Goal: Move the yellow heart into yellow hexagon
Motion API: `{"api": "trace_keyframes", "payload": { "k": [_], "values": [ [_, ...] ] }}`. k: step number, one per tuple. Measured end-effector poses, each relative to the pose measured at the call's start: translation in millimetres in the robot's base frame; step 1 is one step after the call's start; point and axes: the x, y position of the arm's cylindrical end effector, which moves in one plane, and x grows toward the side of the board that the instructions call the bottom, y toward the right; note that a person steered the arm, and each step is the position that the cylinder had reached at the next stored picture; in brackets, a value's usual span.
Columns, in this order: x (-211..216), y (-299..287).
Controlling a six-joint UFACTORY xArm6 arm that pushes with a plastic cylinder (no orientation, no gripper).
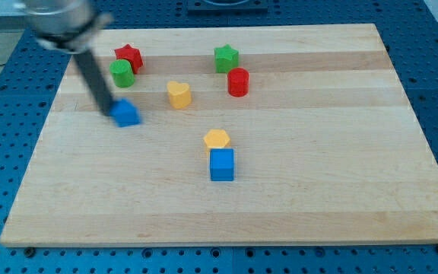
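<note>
The yellow heart (179,94) lies on the wooden board left of centre, in the upper half. The yellow hexagon (217,138) lies below and to its right, touching the top of a blue cube (222,164). My tip (109,111) is at the view's left, touching the left side of a blue block (128,113), well left of the yellow heart. The rod slants up to the view's top left and looks blurred.
A red star (128,55) and a green cylinder (122,73) sit close together at the upper left. A green star (226,58) and a red cylinder (238,81) stand at the upper middle. The board (341,152) rests on a blue perforated table.
</note>
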Motion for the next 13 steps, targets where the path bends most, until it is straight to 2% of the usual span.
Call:
{"api": "trace_keyframes", "payload": {
  "k": [1, 2, 3, 4, 5, 6, 7, 8, 10, 11, 12, 13],
  "values": [
    [24, 66],
    [50, 76],
    [42, 56],
    [21, -9],
    [-47, -12],
    [-75, 31],
    [-33, 96],
    [17, 97],
    [-43, 87],
    [-48, 60],
    [6, 48],
    [33, 72]
  ]
}}
